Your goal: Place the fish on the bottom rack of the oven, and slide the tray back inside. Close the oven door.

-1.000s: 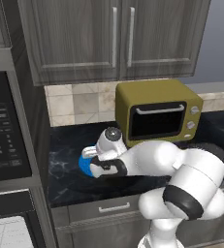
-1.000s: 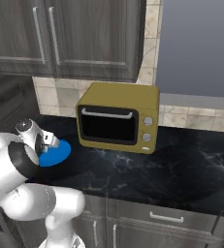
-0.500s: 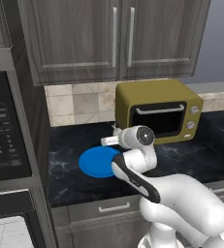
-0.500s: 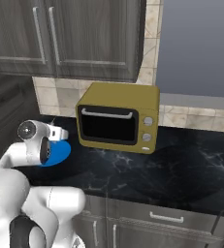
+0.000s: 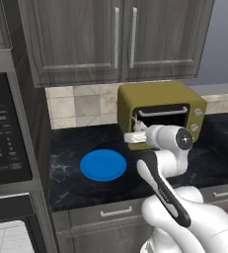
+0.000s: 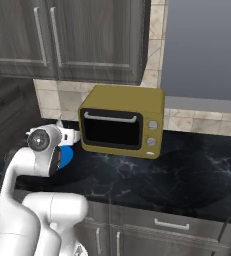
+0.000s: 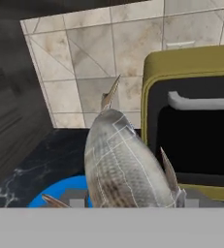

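Hand view has the fingers (image 7: 128, 201) clamped on the fish (image 7: 123, 167), raised above the blue plate (image 7: 60, 191). Toaster oven (image 5: 160, 116) stands just beside; bare counter (image 5: 68, 190) lies ahead of the plate.

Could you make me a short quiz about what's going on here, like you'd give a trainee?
1. True or false: the fish is lying on the blue plate.
2. What is the claw gripping? A) the plate B) the fish C) the toaster oven's handle
3. Fill in: the claw is held up in front of the olive-yellow ______, to the plate's right in the left base view.

Key:
1. False: the fish is in the claw, lifted off the plate, and the plate is bare.
2. B
3. toaster oven
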